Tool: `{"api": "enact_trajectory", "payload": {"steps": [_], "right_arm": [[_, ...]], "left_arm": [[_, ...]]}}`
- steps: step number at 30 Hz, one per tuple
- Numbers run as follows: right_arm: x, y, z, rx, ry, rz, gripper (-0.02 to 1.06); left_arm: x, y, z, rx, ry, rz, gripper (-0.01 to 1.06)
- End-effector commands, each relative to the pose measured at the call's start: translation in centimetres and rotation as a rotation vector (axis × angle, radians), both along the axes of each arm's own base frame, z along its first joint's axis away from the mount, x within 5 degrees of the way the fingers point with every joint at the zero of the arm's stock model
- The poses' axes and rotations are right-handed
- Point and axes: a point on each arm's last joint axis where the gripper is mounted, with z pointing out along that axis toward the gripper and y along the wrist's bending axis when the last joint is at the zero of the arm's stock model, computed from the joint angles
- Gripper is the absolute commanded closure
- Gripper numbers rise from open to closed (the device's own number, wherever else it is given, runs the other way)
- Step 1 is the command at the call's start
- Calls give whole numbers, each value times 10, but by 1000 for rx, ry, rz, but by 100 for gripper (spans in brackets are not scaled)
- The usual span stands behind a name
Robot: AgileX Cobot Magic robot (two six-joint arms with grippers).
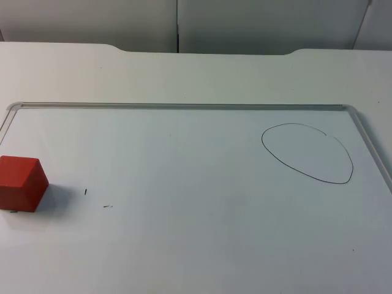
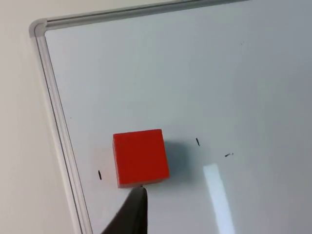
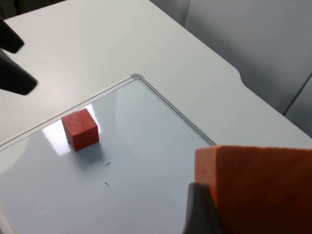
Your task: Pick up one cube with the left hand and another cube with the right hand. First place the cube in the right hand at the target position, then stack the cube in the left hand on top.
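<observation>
Lab bench, whiteboard (image 1: 184,245), grey partition wall (image 1: 184,24)

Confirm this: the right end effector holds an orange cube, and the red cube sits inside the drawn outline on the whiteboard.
Wrong in one respect. The red cube sits near the whiteboard's left edge, far from the drawn outline, as the top view shows. The right end effector does hold an orange cube.

A framed whiteboard (image 1: 184,184) lies flat on the white table top (image 1: 184,73), which ends at the grey partition wall (image 1: 184,24) behind; a red cube (image 1: 21,182) rests on the board at its left side, just inside the frame; a hand-drawn oval outline (image 1: 309,153) sits on the board toward the right, well apart from it; an orange cube (image 3: 258,190) is up off the board at the right gripper's fingertip (image 3: 202,209).
</observation>
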Motion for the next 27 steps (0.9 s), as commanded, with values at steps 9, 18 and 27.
{"api": "enact_trajectory", "payload": {"steps": [9, 18, 27], "right_arm": [[0, 1, 3, 42, -22, -1, 105], [0, 1, 3, 43, -24, -1, 105], [0, 1, 3, 42, -20, 0, 105]], "left_arm": [[80, 3, -38, 32, 178, 20, 13], [108, 3, -88, 36, 328, 28, 13], [115, -4, -120, 84, 409, -13, 13]]}}
